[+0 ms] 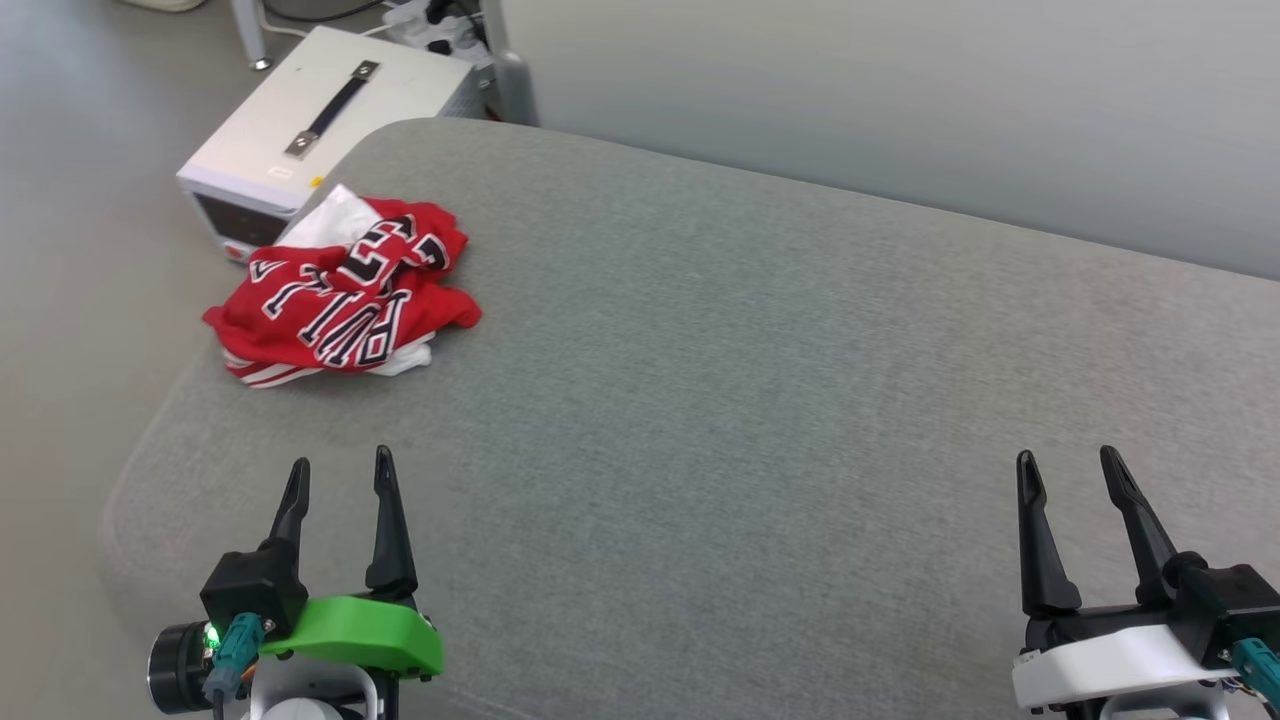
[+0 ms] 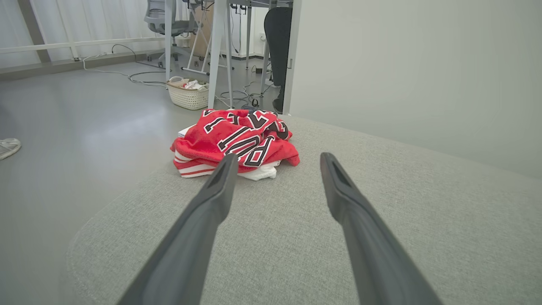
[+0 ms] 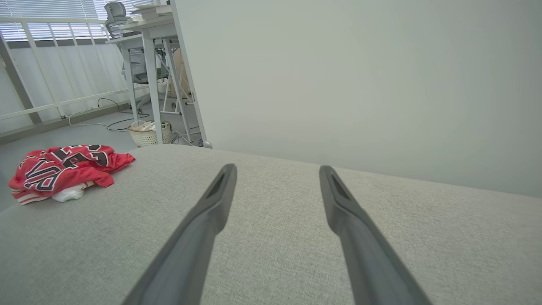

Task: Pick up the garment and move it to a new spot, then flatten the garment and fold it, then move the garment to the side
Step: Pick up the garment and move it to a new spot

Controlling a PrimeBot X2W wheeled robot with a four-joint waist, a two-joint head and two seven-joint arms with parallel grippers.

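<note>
From the head view, the garment (image 1: 345,295) lay crumpled in a heap at the far left corner of the grey cushion (image 1: 750,400). It was red cloth with black, white-edged letters, a white sleeve showing at its back and striped trim at its near edge. Just behind it, on the floor (image 1: 80,200), stood a white box (image 1: 300,120) with a black strap handle on top. The left gripper (image 1: 341,460) hovered at the lower left and the right gripper (image 1: 1067,456) at the lower right. The jaws of both were spread and held nothing. The left gripper was some way short of the garment, the right one well apart from it.

In the left wrist view, the left gripper's (image 2: 278,156) two dark fingers stood wide apart above the cushion. The garment (image 2: 233,137) sat ahead of them, slightly toward the left finger, and was not touched. Beyond it a pale woven basket (image 2: 188,95) stood on the floor beside white desk legs, and the pale wall (image 2: 402,76) rose on the right.

In the right wrist view, the right gripper's (image 3: 277,167) fingers were likewise parted over bare grey fabric. The garment (image 3: 63,167) lay far off at the left edge of the cushion — the same basket (image 3: 148,133) showed behind it.
</note>
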